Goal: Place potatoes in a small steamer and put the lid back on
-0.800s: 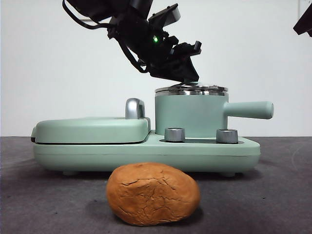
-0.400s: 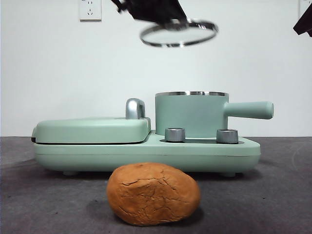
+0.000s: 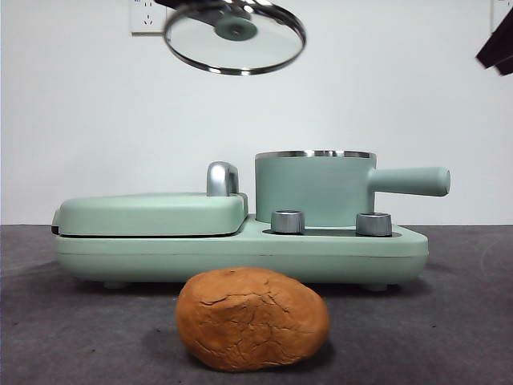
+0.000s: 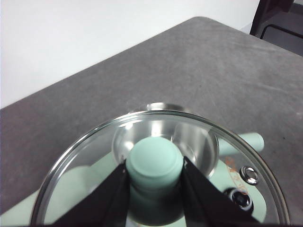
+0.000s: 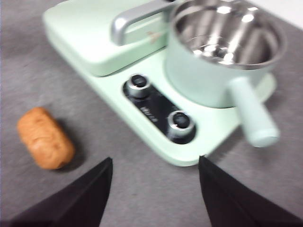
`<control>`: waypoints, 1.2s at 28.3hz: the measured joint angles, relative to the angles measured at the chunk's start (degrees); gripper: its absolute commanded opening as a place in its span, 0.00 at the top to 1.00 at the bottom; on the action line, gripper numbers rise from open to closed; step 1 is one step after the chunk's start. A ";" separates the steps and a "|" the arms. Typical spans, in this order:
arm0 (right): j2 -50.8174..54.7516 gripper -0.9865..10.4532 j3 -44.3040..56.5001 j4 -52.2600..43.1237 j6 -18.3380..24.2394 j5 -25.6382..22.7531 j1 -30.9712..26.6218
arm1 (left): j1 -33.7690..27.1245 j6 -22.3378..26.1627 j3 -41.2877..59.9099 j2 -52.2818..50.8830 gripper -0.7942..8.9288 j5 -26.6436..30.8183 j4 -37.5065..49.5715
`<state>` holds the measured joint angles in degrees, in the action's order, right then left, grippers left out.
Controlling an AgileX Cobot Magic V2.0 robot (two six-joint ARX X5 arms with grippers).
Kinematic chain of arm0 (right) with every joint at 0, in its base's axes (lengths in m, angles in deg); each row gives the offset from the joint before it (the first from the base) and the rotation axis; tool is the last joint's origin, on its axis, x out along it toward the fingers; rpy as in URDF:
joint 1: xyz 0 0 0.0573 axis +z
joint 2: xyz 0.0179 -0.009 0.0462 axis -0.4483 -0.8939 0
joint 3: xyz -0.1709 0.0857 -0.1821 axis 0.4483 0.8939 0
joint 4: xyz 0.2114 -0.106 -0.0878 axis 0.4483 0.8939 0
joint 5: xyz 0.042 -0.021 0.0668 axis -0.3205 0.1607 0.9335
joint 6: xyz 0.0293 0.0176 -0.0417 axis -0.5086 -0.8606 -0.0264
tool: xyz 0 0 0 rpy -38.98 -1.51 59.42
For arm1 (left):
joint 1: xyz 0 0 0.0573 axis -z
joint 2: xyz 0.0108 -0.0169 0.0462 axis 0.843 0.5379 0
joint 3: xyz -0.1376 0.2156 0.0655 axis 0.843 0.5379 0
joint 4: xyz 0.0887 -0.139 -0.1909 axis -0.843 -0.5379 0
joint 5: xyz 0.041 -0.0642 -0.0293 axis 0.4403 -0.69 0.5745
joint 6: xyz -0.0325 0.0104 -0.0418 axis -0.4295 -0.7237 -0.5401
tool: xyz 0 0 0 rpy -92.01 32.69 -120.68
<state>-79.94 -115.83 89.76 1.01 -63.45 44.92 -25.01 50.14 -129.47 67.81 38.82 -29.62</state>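
Front view, left to right. Lid [image 3: 234, 36] hangs at upper left-centre of the frame, tilted, glass face toward the camera, well above the appliance and clear of it. Left gripper [image 4: 154, 176] has it: both black jaws are closed tight on the mint knob [image 4: 155, 162], and through the glass the left wrist view shows the steamer's steel bowl.

Grill plate [image 3: 152, 213] sits closed at mid-left with its chrome handle [image 3: 222, 178] upright beside the pot. Small steamer [image 3: 314, 188] stands right of centre on the shared green base [image 3: 240, 255], uncovered, steel rim showing, long handle pointing to the right of the frame. Two knobs [image 3: 288, 221] on the base just in front of the pot. Pot interior in the right wrist view is bare steel.

Potato [image 3: 252, 318] lies on the grey table [image 3: 449, 321] at bottom centre, in front of the base, not touching it.

Right gripper [image 5: 155, 189] is only a black tip at the top right corner of the front view; its own camera shows the jaws spread wide, holding nothing, above the table in front of the appliance.
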 measured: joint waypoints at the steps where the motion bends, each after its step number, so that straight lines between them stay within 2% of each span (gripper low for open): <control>1: -0.85 0.66 0.00 0.00 0.02 -0.02 1.14 | -0.11 0.00 1.05 -1.18 0.91 0.00 0.09; 10: -12.39 0.63 0.00 -1.18 0.87 -0.02 15.56 | -0.83 -0.20 6.10 -6.01 0.91 0.15 -1.79; 17: -24.11 0.63 0.00 -10.03 2.21 -2.54 25.22 | -0.83 -0.22 6.10 -6.19 0.91 0.52 -0.85; 23: -34.01 0.63 0.00 -18.56 2.47 -2.89 28.61 | -0.87 -0.22 6.10 -6.21 0.91 1.27 -0.83; 31: -44.30 0.63 0.00 -26.27 3.23 -2.95 30.10 | -0.87 -0.22 6.10 -6.23 0.91 1.27 0.87; 33: -45.94 0.67 -0.02 -26.97 3.26 -2.97 30.10 | -0.87 -0.22 6.10 -6.23 0.91 1.27 1.03; 34: -46.88 0.74 0.00 -26.95 3.21 -3.10 30.10 | -0.87 -0.22 6.10 -6.23 0.91 1.27 1.36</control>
<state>-126.82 -115.83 62.81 4.22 -66.55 75.02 -25.89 49.92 -123.37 61.58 40.08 -28.27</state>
